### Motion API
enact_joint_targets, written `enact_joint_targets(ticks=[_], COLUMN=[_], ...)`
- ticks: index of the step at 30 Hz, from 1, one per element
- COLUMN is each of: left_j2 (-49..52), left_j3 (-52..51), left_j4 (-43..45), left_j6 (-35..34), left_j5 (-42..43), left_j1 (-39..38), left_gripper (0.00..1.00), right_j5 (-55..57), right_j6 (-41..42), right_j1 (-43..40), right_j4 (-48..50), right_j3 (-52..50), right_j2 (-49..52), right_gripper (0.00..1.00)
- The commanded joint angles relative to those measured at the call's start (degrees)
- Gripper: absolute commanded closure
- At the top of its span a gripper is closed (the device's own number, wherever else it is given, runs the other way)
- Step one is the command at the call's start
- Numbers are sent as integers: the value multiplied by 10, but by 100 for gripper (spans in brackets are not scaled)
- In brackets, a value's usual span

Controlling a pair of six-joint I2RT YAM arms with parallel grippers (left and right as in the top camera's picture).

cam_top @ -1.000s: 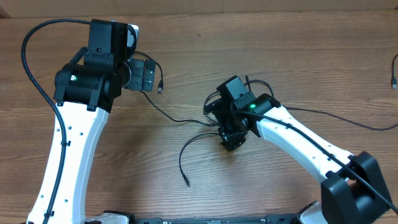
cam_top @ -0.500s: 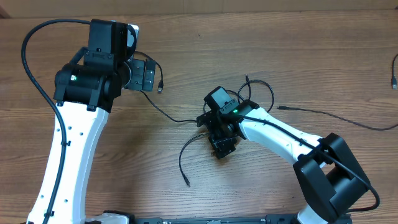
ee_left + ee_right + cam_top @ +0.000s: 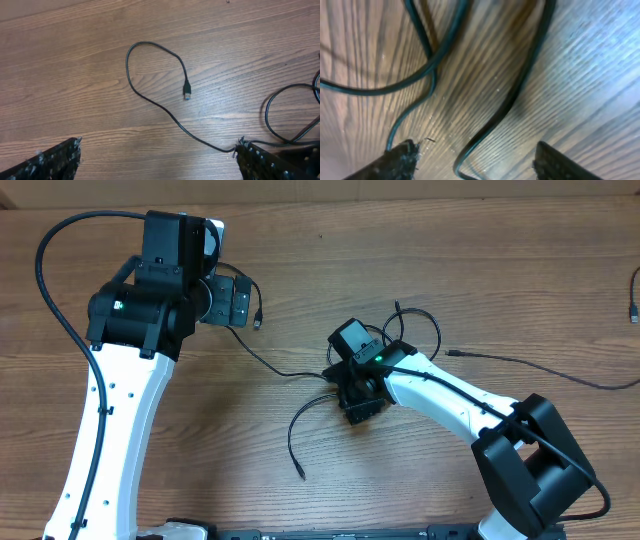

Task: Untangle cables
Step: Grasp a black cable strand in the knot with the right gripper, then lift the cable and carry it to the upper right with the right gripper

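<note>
Thin black cables [image 3: 415, 330] lie in a tangle at mid-table, just behind my right gripper [image 3: 362, 408]. One strand runs left from the tangle to a plug [image 3: 258, 323] near my left gripper [image 3: 237, 301]. Another loops forward to a free end [image 3: 302, 475]. In the left wrist view my left gripper [image 3: 157, 146] is open above the table, and that strand with its plug [image 3: 186, 94] lies on the wood well below it. In the right wrist view my right gripper [image 3: 475, 150] is open and low over the wood. A cable strand [image 3: 512, 102] passes between its fingers, ungripped.
A separate cable [image 3: 540, 368] runs from mid-table to the right edge. Another plug end [image 3: 634, 310] shows at the far right edge. A thick black arm wire [image 3: 45, 280] arcs beside the left arm. The table is bare wood [image 3: 450, 250].
My right arm has lowered its gripper toward the table. The left arm has not moved.
</note>
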Motion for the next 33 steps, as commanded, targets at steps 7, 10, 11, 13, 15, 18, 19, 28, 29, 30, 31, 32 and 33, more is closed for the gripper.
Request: enact_joint_targets(ticks=[7,10,11,13,15,18,19,28,29,30,31,32,33], left_j2=[-6,-6,-6,-6,-6,-6,-6,-6,-6,-6,-6,-6,-6], left_j3=[-2,-2,-2,-2,-2,-2,-2,-2,-2,-2,-2,-2,-2], left_j4=[2,2,2,2,2,2,2,2,2,2,2,2,3], left_j6=[5,5,5,5,5,5,5,5,5,5,5,5,5], left_j5=[7,7,7,7,7,7,7,7,7,7,7,7,7], left_j1=[-1,-1,-1,-1,-1,-1,-1,-1,-1,-1,-1,-1,-1], left_gripper=[0,1,0,0,0,1,0,0,0,1,0,0,1], right_j5=[16,14,14,14,14,18,26,4,-9,-20,-25,-25,-24], right_j6=[1,1,1,1,1,-2,-12,-225,-257,-288,-317,-324,-339], right_j1=[0,0,0,0,0,0,0,-34,-42,-51,-61,-64,-72], right_j4=[-3,-10,-11,-13,-13,-12,-11,37,36,33,23,18,6], right_j3=[-3,-3,-3,-3,-3,-3,-3,9,18,30,47,54,70], right_j2=[15,21,23,28,32,33,33,33,33,32,30,29,25], right_gripper=[58,63,65,70,75,87,96,96,96,96,96,96,96])
